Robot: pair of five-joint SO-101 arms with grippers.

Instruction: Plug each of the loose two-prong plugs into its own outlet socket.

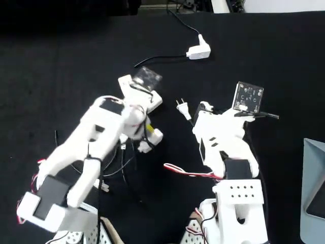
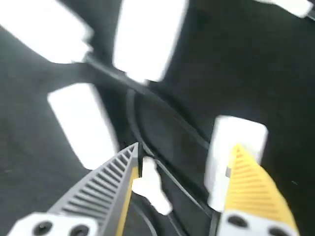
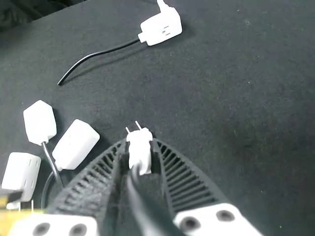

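Observation:
My right gripper (image 3: 140, 153) is shut on a small white two-prong plug (image 3: 139, 145), prongs pointing away from the wrist; in the high view this plug (image 1: 183, 108) sticks out of the right gripper (image 1: 190, 116) at mid-table. A white outlet socket (image 3: 160, 28) on a black cable lies farther ahead, at the back of the table (image 1: 199, 51). My left gripper (image 2: 179, 172) is open over a tangle of black cables, with a small white plug (image 2: 147, 186) lying beside its grey finger (image 2: 106, 191). White socket blocks (image 2: 146, 37) surround it.
Several white blocks (image 3: 75, 143) with cables lie bunched beside the left arm (image 1: 101, 137). A grey bin (image 1: 315, 193) stands at the table's right edge. The black cloth (image 1: 264, 46) between the held plug and the far socket is bare.

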